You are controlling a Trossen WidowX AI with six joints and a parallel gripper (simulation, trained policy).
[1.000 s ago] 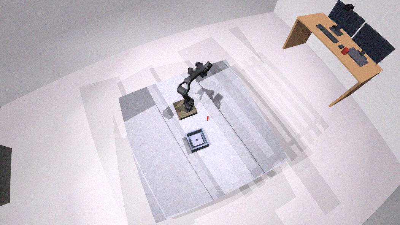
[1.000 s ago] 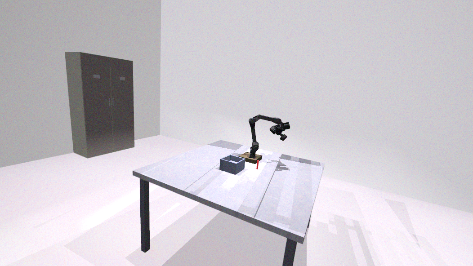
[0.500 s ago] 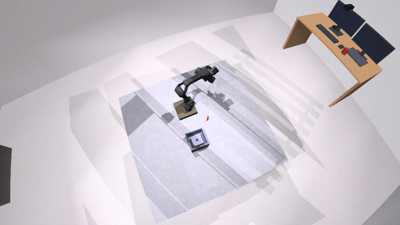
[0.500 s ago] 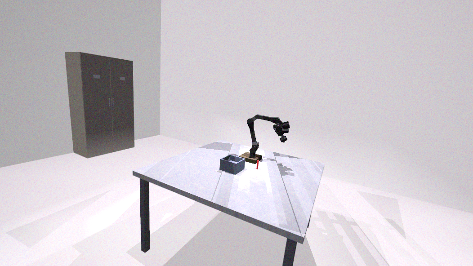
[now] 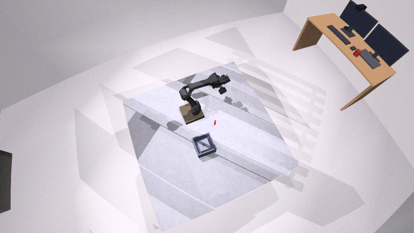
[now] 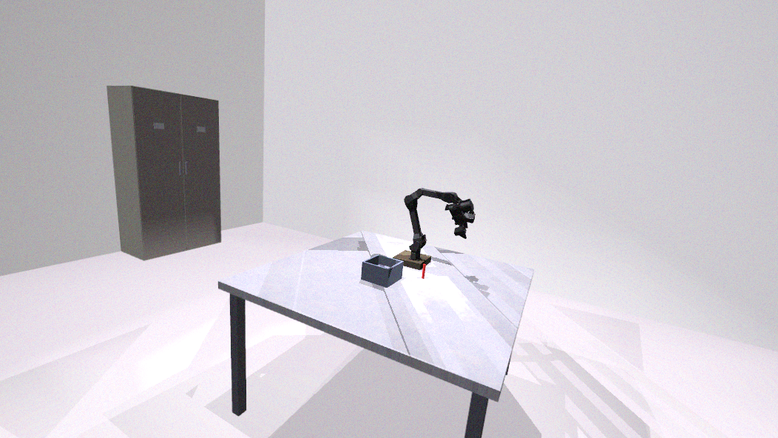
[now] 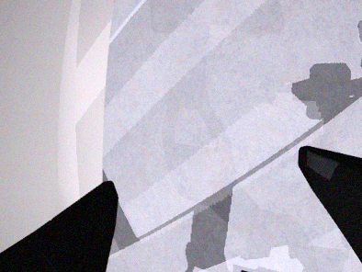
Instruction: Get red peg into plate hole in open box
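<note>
red peg (image 5: 215,122) (image 6: 424,271) | upright on table | box (image 5: 202,139) (image 6: 381,271) | blue-grey, open-topped | plate (image 5: 206,143) inside, hole visible

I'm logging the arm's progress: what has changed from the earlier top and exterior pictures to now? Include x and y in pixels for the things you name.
In the top view, the claw (image 5: 224,84) (image 6: 465,225) (image 7: 209,174) has swung toward the picture's right and down. The shadows shifted too. Nothing was taken hold of or let go. The red peg (image 5: 214,122) (image 6: 424,271) still stands outside the open box (image 5: 207,154) (image 6: 375,274); both stayed put.
</note>
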